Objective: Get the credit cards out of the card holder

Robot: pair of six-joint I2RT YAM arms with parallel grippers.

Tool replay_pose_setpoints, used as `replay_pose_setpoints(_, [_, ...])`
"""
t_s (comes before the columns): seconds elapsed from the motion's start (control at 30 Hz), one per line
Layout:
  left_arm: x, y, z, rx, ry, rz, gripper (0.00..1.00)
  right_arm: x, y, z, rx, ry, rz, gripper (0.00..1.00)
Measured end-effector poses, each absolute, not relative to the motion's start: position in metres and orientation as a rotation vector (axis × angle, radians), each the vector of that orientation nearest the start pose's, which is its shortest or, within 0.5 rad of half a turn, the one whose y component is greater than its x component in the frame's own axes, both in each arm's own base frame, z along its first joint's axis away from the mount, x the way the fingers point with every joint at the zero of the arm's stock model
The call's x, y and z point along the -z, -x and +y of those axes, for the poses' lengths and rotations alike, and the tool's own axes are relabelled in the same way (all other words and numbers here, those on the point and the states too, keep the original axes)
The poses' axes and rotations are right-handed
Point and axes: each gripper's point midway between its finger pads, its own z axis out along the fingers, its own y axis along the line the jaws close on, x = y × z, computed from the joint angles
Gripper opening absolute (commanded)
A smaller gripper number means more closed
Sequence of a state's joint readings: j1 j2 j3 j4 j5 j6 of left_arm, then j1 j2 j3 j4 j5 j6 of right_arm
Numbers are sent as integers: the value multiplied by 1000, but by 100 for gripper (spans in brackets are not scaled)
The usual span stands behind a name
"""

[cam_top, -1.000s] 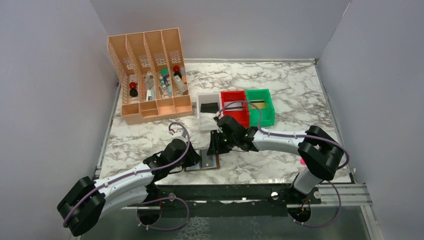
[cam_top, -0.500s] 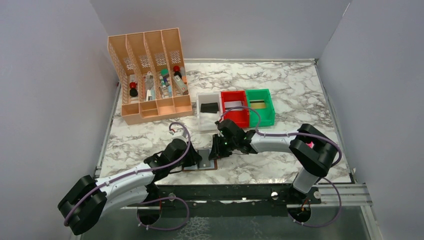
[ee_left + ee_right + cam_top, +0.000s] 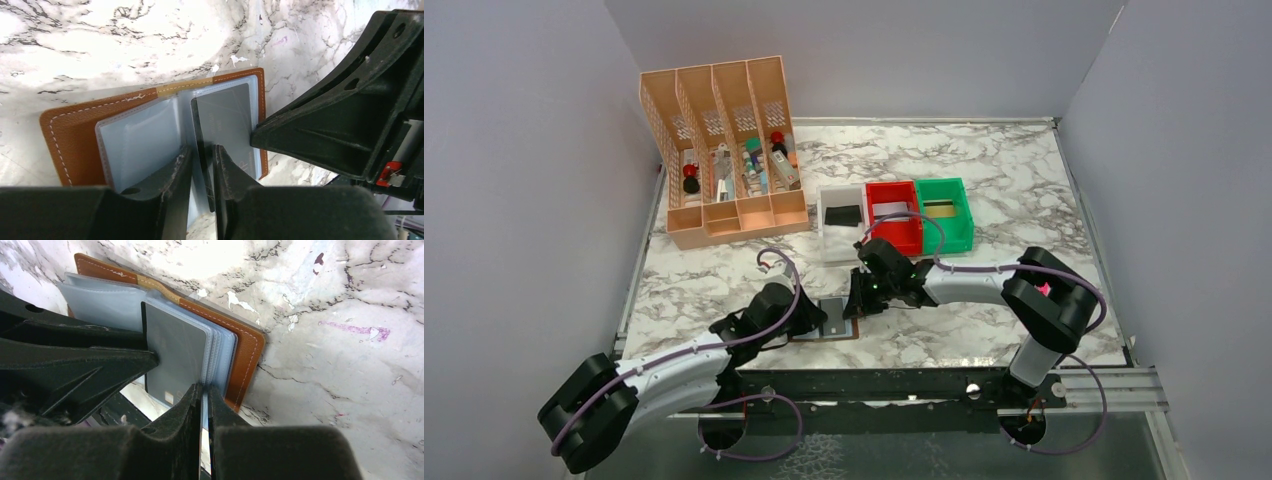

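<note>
The brown card holder (image 3: 834, 324) lies open near the table's front edge, its clear sleeves up (image 3: 140, 140). A grey credit card (image 3: 225, 117) stands partly out of a sleeve; it also shows in the right wrist view (image 3: 175, 357). My left gripper (image 3: 202, 160) is closed to a narrow gap over that card's dark edge and the sleeve beside it. My right gripper (image 3: 205, 390) is shut on the edge of the stacked clear sleeves over the holder's brown cover (image 3: 245, 360). The two grippers (image 3: 816, 318) (image 3: 854, 303) face each other across the holder.
A white bin (image 3: 841, 240) with a dark card, a red bin (image 3: 894, 228) and a green bin (image 3: 946, 228) stand behind the holder. A peach desk organizer (image 3: 724, 215) with small items stands at the back left. The table's front edge is just below the holder.
My right gripper has moved a little left and down onto the holder's right side. My left gripper has closed slightly; the holder stays in place.
</note>
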State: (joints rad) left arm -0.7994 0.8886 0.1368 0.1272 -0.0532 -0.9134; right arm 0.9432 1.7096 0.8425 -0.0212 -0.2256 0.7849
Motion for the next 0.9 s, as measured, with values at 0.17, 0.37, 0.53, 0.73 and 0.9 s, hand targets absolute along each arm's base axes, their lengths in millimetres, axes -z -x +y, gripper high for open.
replay_pose_setpoints(0.17, [-27, -168, -206, 898, 191, 2328, 8, -23, -173, 355, -930, 324, 2698, 11])
replay_pose_setpoints(0.37, [-28, -169, -203, 935, 230, 2310, 8, -23, -174, 355, -929, 322, 2696, 10])
replay_pose_setpoints(0.53, [-30, -166, -199, 952, 241, 2298, 3, -22, -176, 356, -929, 313, 2689, 9])
replay_pose_setpoints(0.73, [-30, -165, -193, 951, 255, 2297, 0, -22, -179, 360, -933, 306, 2683, 8])
replay_pose_setpoints(0.9, [-30, -164, -190, 952, 251, 2298, 17, -22, -180, 361, -935, 303, 2682, 8])
